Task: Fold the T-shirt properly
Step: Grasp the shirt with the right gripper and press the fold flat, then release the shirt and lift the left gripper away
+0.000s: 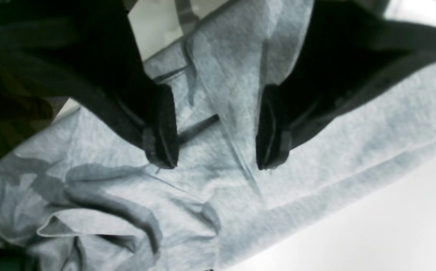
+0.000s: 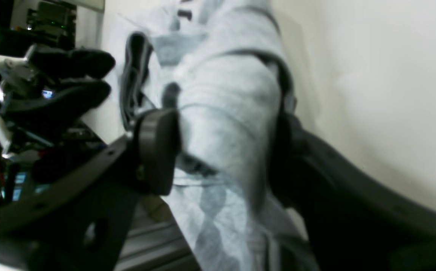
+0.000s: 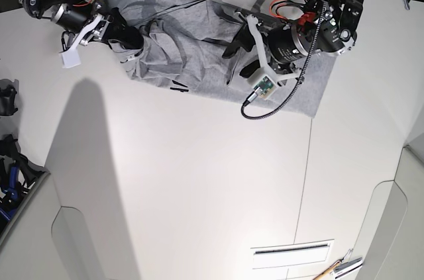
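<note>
The T-shirt [image 3: 199, 48] lies crumpled along the surface's [image 3: 199, 181] far edge. Your right claw [image 2: 218, 150] is clamped on cloth at one end; your left claw [image 1: 216, 131] hangs spread apart directly above the middle.

Both arms [image 3: 311, 28] black with white brackets, red wiring, black looping cable [image 3: 265, 111]; fingers [image 1: 161, 128] matte black with ribbed pads.

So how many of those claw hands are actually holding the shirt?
1. The right gripper is clamped on a bunch of the T-shirt, at the left of the base view. The left gripper hangs open over the cloth, gripping nothing.
</note>
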Controlling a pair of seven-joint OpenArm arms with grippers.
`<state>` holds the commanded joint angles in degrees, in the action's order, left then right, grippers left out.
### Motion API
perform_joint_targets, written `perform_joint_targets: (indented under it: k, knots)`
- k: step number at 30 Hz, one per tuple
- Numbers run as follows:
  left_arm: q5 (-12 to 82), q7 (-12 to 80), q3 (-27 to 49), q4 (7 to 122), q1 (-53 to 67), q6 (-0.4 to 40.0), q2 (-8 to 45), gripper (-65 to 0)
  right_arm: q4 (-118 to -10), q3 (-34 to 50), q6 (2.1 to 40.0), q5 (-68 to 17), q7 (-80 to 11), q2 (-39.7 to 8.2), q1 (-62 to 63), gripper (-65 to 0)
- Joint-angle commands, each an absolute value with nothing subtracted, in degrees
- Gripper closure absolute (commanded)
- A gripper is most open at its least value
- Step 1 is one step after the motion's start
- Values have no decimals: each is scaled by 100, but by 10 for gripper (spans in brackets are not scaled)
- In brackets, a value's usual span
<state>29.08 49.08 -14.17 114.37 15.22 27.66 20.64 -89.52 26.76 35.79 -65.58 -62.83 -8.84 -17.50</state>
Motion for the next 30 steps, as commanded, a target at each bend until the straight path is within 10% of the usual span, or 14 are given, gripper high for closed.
perform_joint_targets:
  k: [15, 22, 30]
  knots:
    - [2965, 4847, -1417, 11437, 1223, 2764, 2064, -361, -8858, 1979, 3511, -5817, -5800, -869, -1769, -359]
    - [2969, 4847, -1334, 11642, 1225, 2764, 2064, -361, -8858, 1874, 3476, -5334, -5214, -871, -1765, 0]
    - [2980, 5166, -123, 12073, 1350, 2742, 2069, -361, -8866, 2969, 3494, -5188, -5061, -991, -1634, 0]
